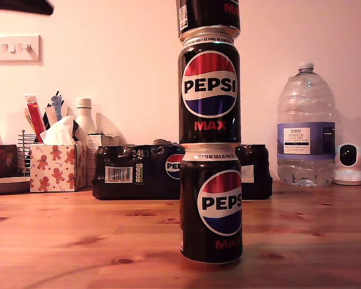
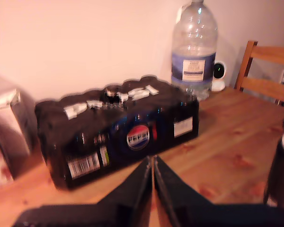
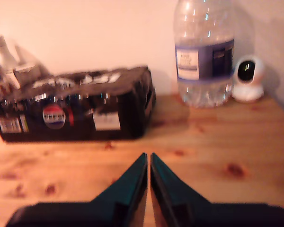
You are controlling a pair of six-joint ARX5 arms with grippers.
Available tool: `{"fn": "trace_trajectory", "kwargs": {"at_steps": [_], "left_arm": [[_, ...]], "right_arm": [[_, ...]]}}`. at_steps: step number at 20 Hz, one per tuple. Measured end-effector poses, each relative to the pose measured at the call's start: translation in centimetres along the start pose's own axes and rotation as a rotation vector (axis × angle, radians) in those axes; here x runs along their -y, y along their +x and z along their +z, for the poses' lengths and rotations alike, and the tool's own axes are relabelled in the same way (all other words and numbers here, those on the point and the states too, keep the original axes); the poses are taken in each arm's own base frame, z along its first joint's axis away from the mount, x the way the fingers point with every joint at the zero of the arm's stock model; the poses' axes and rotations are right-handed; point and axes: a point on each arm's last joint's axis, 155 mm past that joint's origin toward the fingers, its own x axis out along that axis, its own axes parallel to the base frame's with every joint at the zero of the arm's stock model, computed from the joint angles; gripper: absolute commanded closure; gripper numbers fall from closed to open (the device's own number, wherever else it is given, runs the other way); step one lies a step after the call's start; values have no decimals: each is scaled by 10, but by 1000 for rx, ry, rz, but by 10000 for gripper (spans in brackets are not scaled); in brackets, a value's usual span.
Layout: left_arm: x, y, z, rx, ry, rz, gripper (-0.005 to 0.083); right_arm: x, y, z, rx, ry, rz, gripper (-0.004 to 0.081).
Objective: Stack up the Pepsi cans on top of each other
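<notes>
Three Pepsi cans stand in one upright column on the wooden surface (image 1: 60,241), close to its front edge in the exterior view. The bottom can (image 1: 211,205) rests on the wood; the middle can (image 1: 209,87) sits on its silver rim, logo facing the camera; the top can (image 1: 208,15) sits on the middle one, and only its lower part is in the picture. Each can touches the one beneath it, and the column looks straight.

Behind the column, along the surface's back edge by the wall, lies the black shrink-wrapped multipack (image 1: 135,171). A large clear water bottle (image 1: 305,129) and a small white camera (image 1: 349,164) stand towards the exterior view's right; a patterned tissue box (image 1: 57,165) stands towards the exterior view's left.

My first pincer (image 2: 153,177) is clenched, its two dark fingers meeting tip to tip with nothing between them, above bare wood and facing the multipack. A dark, blurred can-like shape (image 2: 281,175) shows at that picture's edge, apart from the fingers.

My second pincer (image 3: 148,177) is likewise clenched on nothing, pointing across the wood towards the multipack and bottle. Part of one pincer shows at the exterior view's top left corner.
</notes>
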Motion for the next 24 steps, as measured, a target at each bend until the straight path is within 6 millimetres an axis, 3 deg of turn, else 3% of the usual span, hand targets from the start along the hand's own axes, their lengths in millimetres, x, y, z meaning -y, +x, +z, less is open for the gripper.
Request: {"fn": "trace_trajectory", "kwargs": {"at_steps": [4, 8, 11, 17, 24], "left_arm": [[-8, -10, -26, -11, -25, 30, 793], [-15, -26, -28, 49, -55, 67, 793], [-29, -37, -35, 87, -57, 143, 794], [-58, -55, -53, 119, -114, 260, 795], [-60, -70, -62, 159, -137, 283, 794]], "right_arm": [[1, 0, -13, -50, 13, -4, 782], [1, -1, -20, -78, 21, -6, 782], [2, -2, -33, -129, 34, -10, 782], [2, -3, -41, -160, 42, -13, 782], [3, -10, -69, -274, 73, -22, 782]]}}
